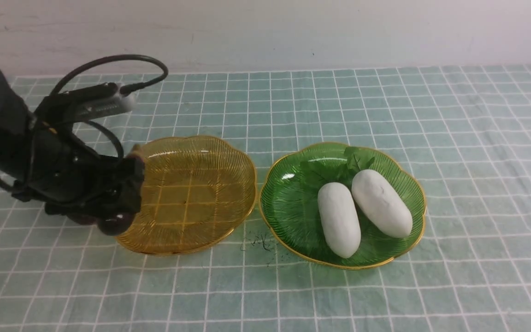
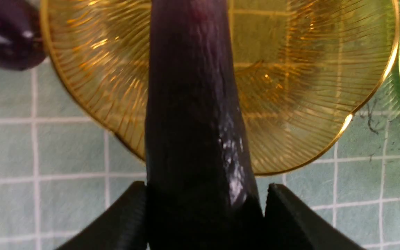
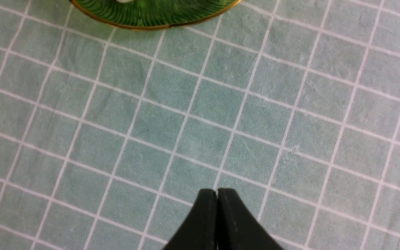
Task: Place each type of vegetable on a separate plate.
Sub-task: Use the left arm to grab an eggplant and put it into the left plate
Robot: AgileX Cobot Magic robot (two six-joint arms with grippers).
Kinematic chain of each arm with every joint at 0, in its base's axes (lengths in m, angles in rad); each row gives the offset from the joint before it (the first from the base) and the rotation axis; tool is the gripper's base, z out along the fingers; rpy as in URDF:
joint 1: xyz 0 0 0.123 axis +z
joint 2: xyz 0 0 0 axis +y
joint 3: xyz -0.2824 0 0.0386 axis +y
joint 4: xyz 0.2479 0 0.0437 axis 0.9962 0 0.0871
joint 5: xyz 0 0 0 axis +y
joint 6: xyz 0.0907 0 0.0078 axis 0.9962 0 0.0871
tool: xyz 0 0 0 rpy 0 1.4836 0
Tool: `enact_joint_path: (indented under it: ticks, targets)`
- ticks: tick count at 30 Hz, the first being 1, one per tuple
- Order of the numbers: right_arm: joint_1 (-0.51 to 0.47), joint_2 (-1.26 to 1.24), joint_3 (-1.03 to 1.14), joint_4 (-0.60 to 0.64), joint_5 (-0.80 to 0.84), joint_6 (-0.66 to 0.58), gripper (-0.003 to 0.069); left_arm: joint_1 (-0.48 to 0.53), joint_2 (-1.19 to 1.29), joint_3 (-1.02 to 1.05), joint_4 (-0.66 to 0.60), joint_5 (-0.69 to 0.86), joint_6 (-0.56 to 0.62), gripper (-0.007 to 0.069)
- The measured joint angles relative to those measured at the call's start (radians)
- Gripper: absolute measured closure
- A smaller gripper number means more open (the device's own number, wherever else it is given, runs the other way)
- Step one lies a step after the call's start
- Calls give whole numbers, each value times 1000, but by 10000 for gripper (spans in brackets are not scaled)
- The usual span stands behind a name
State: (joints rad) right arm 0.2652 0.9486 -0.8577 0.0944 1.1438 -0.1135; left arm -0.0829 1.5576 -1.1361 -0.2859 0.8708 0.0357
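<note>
Amber plate (image 1: 201, 193) sits at 9 o'clock of the green plate (image 1: 288, 203), rims just beside each other. My left pincer (image 2: 207, 189) is at the amber plate's 9 o'clock, jaws parted wide and clamped on a dark purple eggplant (image 2: 193, 104) that reaches out over the amber rim; can't tell if it touches the plate. Second eggplant (image 2: 5, 34) lies on the checked cloth (image 1: 385, 106) right at that rim, outside it. Near radish (image 1: 338, 219) and far radish (image 1: 381, 203) lie side by side in the green plate, leaves toward 12. My right pincer (image 3: 217, 194) is fully closed, empty, over the cloth at the green plate's 4 o'clock.
</note>
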Motion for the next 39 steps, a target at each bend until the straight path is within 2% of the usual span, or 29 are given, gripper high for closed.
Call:
enact_joint_path:
  ticks: [10,12,15,19,23,25,29,30,31,34,36,39]
  targets:
    - [0,0,0,4,-24,1,674,0,221,-114,-304,-70,206,239]
    - [0,0,0,4,-24,1,674,0,260,-119,-383,-103,245,204]
    - [0,0,0,4,-24,1,674,0,300,-120,-434,-118,259,141]
    - [0,0,0,4,-22,1,674,8,311,-125,-445,-117,271,75]
    - [0,0,0,3,-4,1,674,59,303,-168,-419,-104,292,62]
    - [0,0,0,3,1,1,674,123,295,-200,-373,-83,289,62]
    - [0,0,0,3,7,1,674,219,290,-225,-301,-79,214,62]
    - [0,0,0,3,7,1,674,282,291,-226,-259,-75,133,62]
    - [0,0,0,3,7,1,674,282,291,-226,-259,-75,133,62]
    - [0,0,0,3,7,1,674,368,314,-226,-182,-55,-36,62]
    - [0,0,0,3,4,0,674,384,330,-226,-165,-50,-88,62]
    - [0,0,0,3,-4,0,674,387,354,-226,-163,-49,-103,62]
